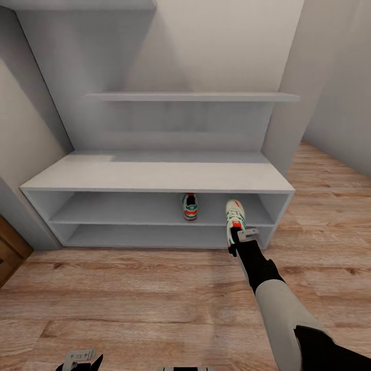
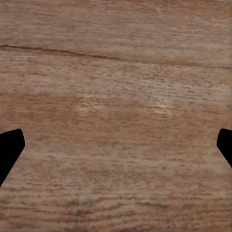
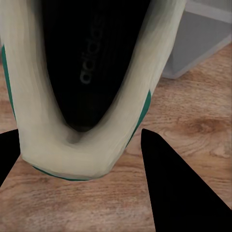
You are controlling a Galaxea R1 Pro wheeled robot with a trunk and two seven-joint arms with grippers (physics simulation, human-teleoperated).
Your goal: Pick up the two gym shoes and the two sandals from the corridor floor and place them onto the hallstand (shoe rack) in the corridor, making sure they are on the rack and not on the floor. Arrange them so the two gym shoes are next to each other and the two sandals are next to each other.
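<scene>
The right gripper was clamped on the heel of 1 gym shoe, its long axis running straight ahead from the fingers, toe toward the shoe rack — held at the front of the rack's right end, by the upper of 2 open shelves. The other gym shoe already stood on that shelf, to the left. The left gripper hung spread and empty over the floor — the right arm was plainly nearer.

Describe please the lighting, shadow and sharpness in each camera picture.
Head view: soft even light, faint shadow under the hallstand shelves, straight edges bowed by the wide lens. Left wrist view: corridor floor grain slightly soft. Right wrist view: the gym shoe is close, blurred, its inside dark.
</scene>
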